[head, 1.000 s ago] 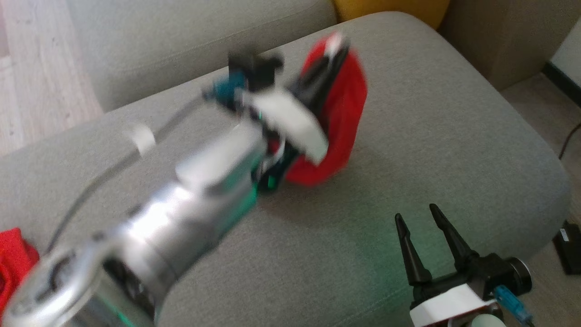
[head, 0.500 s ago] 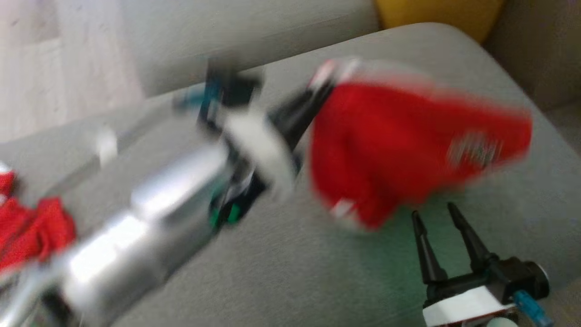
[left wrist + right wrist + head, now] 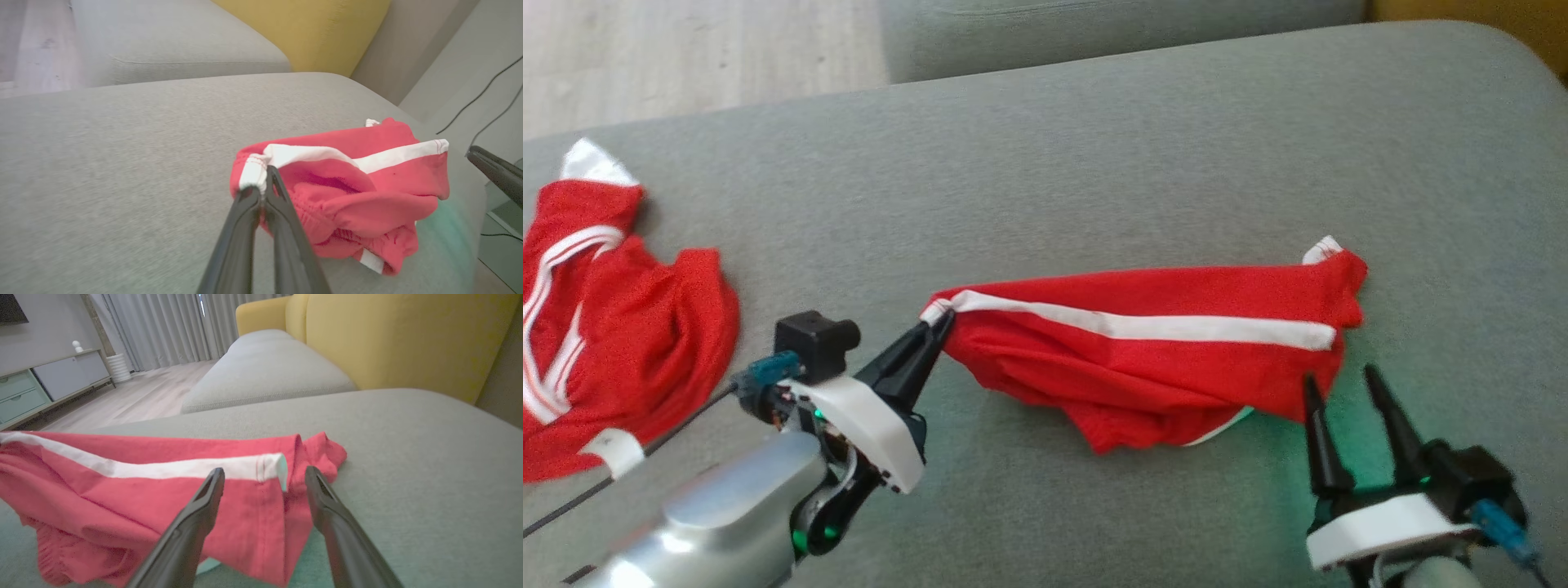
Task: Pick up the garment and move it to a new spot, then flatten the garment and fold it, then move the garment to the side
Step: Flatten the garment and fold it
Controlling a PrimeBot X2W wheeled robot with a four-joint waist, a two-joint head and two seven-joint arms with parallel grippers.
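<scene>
Red shorts (image 3: 1143, 367) w/ white side stripe lie crumpled mid grey sofa cushion (image 3: 1094, 147), stretched left to right. L gripper (image 3: 938, 325) is pinched tight on the shorts' white-trimmed left corner. R gripper (image 3: 1339, 377) is spread wide, holding nothing, tips just beside the shorts' right end; touching or not, can't tell. 2nd red garment (image 3: 621, 343) w/ white stripes lies well apart at cushion's left edge.
</scene>
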